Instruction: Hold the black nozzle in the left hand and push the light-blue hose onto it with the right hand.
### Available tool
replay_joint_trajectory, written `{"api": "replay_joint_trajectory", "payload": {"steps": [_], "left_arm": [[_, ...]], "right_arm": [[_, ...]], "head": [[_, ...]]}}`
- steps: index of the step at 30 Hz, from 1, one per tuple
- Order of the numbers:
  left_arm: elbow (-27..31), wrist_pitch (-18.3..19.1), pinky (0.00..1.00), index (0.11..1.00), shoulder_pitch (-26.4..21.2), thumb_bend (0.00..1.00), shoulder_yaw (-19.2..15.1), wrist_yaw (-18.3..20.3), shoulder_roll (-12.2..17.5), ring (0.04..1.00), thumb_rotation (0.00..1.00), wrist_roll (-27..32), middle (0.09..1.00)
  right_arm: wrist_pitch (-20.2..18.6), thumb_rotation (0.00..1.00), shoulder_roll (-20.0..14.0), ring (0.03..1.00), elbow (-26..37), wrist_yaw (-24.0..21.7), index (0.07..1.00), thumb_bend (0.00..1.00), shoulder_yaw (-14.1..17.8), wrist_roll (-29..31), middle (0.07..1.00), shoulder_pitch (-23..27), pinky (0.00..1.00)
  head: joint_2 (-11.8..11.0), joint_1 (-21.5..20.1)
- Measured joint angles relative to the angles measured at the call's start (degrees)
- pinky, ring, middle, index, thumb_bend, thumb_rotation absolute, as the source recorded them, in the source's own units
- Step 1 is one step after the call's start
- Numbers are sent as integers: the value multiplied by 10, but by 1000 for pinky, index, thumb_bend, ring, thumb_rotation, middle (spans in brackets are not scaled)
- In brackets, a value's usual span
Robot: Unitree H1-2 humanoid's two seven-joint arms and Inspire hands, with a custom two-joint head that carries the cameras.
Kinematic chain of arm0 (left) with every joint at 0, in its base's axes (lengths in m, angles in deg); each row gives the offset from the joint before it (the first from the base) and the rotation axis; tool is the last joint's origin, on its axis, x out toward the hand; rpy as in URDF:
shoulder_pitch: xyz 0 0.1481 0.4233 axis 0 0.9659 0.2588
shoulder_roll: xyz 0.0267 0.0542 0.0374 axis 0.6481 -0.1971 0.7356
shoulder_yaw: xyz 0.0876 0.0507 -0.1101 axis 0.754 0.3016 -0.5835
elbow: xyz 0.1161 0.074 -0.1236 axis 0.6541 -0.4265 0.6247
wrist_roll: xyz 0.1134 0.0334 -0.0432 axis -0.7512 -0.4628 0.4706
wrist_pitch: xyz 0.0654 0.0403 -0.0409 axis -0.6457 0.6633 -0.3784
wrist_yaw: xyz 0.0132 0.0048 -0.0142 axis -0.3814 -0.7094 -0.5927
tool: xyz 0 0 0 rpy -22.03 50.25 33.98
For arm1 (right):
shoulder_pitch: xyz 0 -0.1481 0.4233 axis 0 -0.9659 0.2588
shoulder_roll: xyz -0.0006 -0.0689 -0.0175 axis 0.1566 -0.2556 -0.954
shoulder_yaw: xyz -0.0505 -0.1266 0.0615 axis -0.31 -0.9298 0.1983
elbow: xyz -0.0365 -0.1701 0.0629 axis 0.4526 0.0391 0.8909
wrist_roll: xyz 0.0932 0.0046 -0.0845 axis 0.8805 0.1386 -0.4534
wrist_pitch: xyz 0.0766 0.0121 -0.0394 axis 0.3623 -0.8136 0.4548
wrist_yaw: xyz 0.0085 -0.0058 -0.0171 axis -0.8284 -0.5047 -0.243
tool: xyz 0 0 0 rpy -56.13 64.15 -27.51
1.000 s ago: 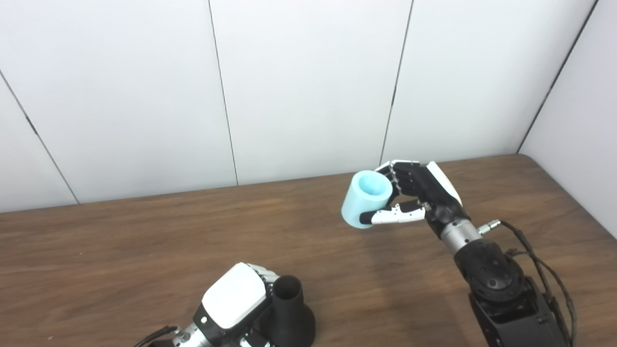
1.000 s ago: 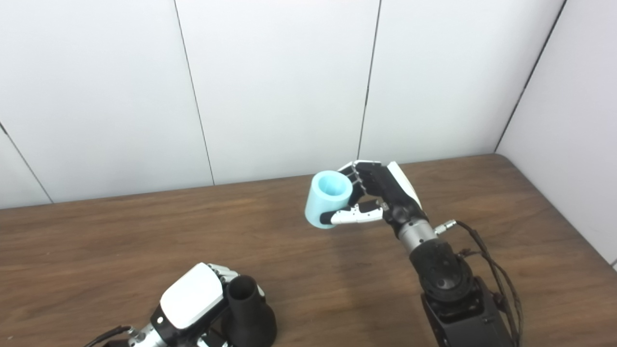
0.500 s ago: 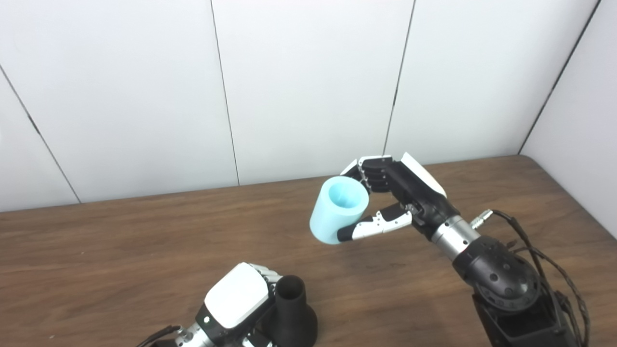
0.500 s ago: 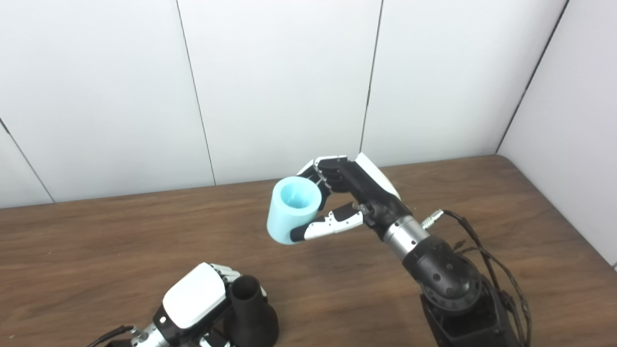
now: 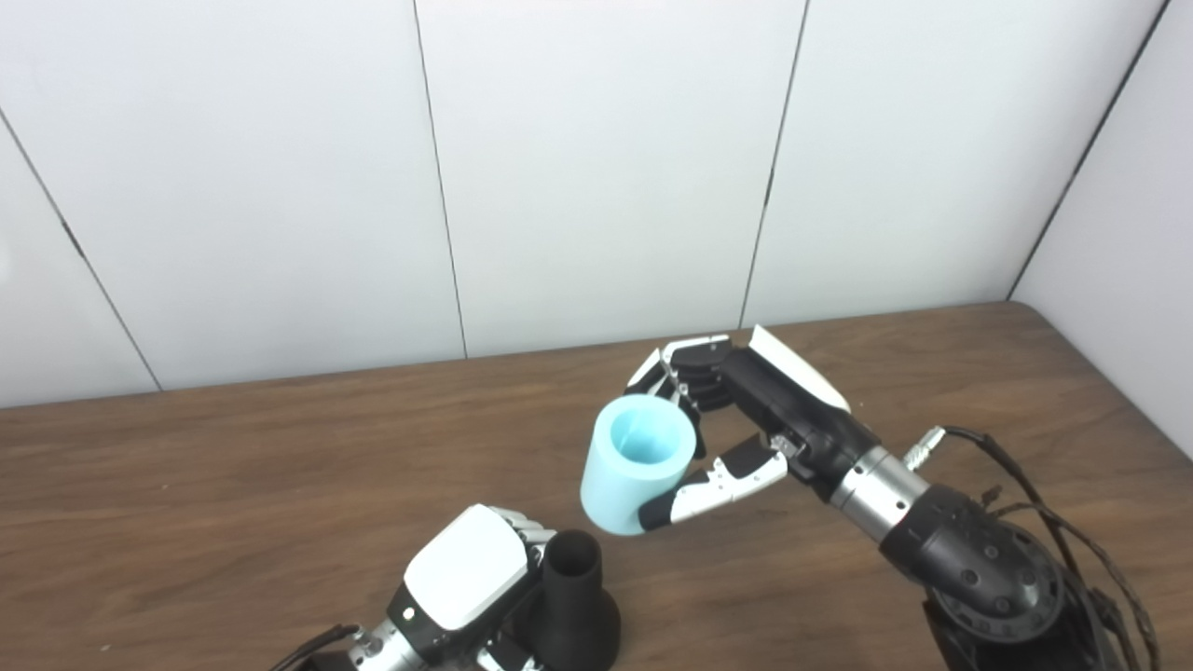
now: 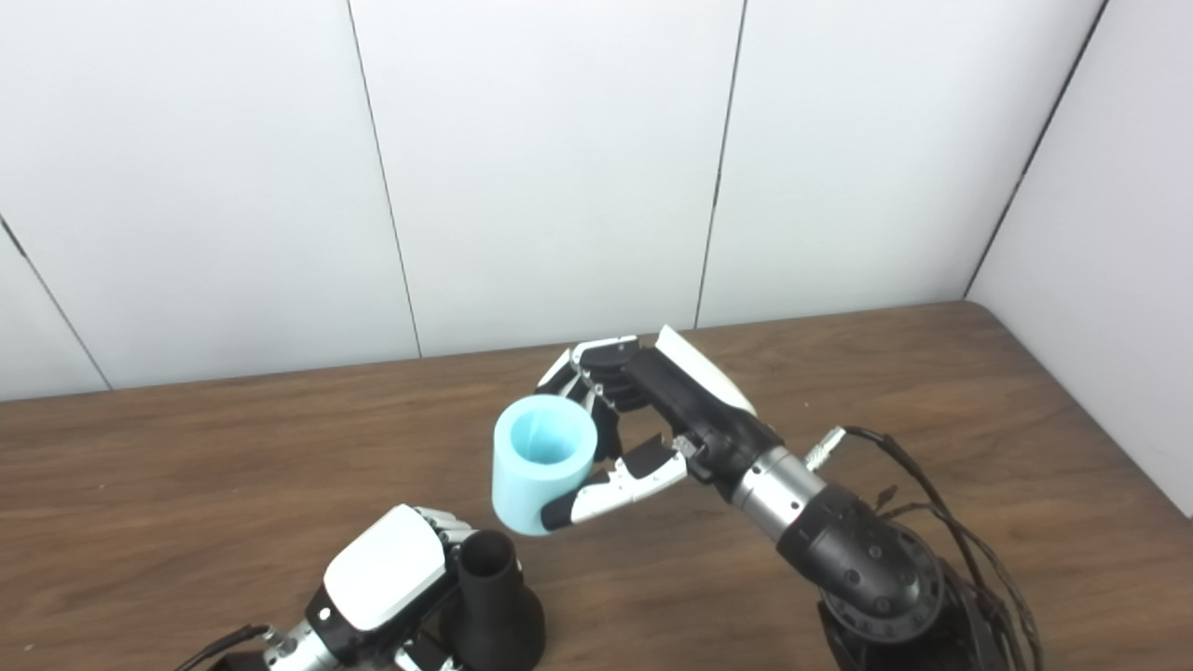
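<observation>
The black nozzle (image 5: 571, 605) stands upright near the table's front edge, narrow open end up, flared base down. My left hand (image 5: 466, 582) is shut around its left side, with the white back of the hand facing up. A short light-blue hose (image 5: 634, 463) hangs in the air just above and right of the nozzle, its open end tilted toward the camera. My right hand (image 5: 746, 419) is shut on it, thumb (image 5: 713, 491) under the front and fingers behind. A small gap separates hose and nozzle, also seen as hose (image 6: 541, 463) above nozzle (image 6: 492, 603).
The brown wooden table (image 5: 233, 485) runs back to a white panelled wall (image 5: 596, 168). Another white wall (image 5: 1132, 270) closes the right side. Cables (image 5: 1053, 522) trail from my right forearm.
My right hand has carried the hose toward me and to the left, from the table's back middle to just above the nozzle. The left hand and nozzle have stayed in place.
</observation>
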Motion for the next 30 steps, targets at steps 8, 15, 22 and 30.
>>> {"api": "replay_joint_trajectory", "payload": {"steps": [8, 15, 22, 30], "left_arm": [[1, 6, 344, 491, 0, 505, 0, 5, -3, 428, 0, 0, 481], [2, 8, 312, 500, 0, 503, 0, 5, -5, 391, 0, -1, 469], [2, 8, 345, 488, 0, 504, 0, 7, -6, 431, 0, -1, 486], [2, 11, 355, 490, 0, 505, -1, 10, -7, 435, 0, 0, 482]], "right_arm": [[5, 0, -3, 156, -4, -5, 514, 519, -19, 7, 399, -13, 87], [3, 0, -3, 160, -5, -5, 524, 520, -33, 7, 413, -22, 94], [7, 0, -1, 133, -26, -5, 499, 523, -38, 10, 435, -28, 68], [132, 0, -5, 183, -83, 13, 520, 521, -50, -34, 415, -30, 109]], "head": [[0, 8], [2, 11], [-1, 15], [-4, 19]]}}
